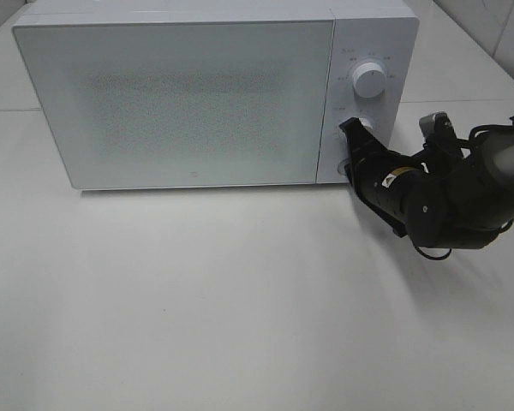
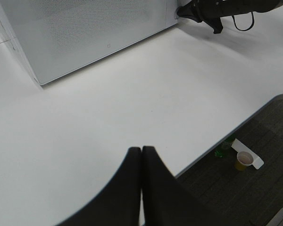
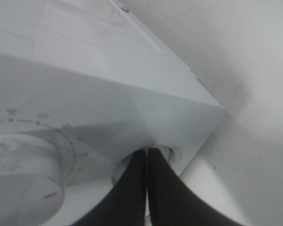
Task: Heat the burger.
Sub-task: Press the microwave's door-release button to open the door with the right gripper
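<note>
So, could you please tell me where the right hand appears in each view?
Exterior high: right hand at the microwave's control panel.
Left wrist: right hand far off, at the microwave's front corner.
Right wrist: right hand close up, shut, at the control panel.
Shared landmark: the microwave.

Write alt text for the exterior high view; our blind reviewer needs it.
The black right gripper reaches from the right to the lower part of the control panel of a white microwave, its door closed, on a white table. The upper knob is uncovered.

White microwave (image 1: 373,34) with grey speckled door (image 1: 180,94), black right end effector (image 1: 348,130)
</note>
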Robot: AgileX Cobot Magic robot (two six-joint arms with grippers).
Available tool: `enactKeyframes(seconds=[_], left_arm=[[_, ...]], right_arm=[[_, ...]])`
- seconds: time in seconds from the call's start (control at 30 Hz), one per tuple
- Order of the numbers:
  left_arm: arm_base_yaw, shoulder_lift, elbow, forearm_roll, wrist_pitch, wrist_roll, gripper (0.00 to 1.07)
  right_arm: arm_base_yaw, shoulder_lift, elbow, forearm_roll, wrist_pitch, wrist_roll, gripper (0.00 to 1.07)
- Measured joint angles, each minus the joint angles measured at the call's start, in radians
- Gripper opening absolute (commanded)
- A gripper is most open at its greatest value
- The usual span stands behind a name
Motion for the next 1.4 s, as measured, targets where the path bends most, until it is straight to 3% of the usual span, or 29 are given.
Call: enactKeyframes(seconds=[0.57,1.4], left_arm=[[0.000,0.000,0.000,0.000,0.000,0.000,0.00],[0.000,0.000,0.000,0.000,0.000,0.000,0.00]], right_arm=[[0.003,0.043,-0.029,0.002,-0.003,0.030,0.00],[-0.041,0.043,-0.028,-0.119,-0.005,0.110,0.00]])
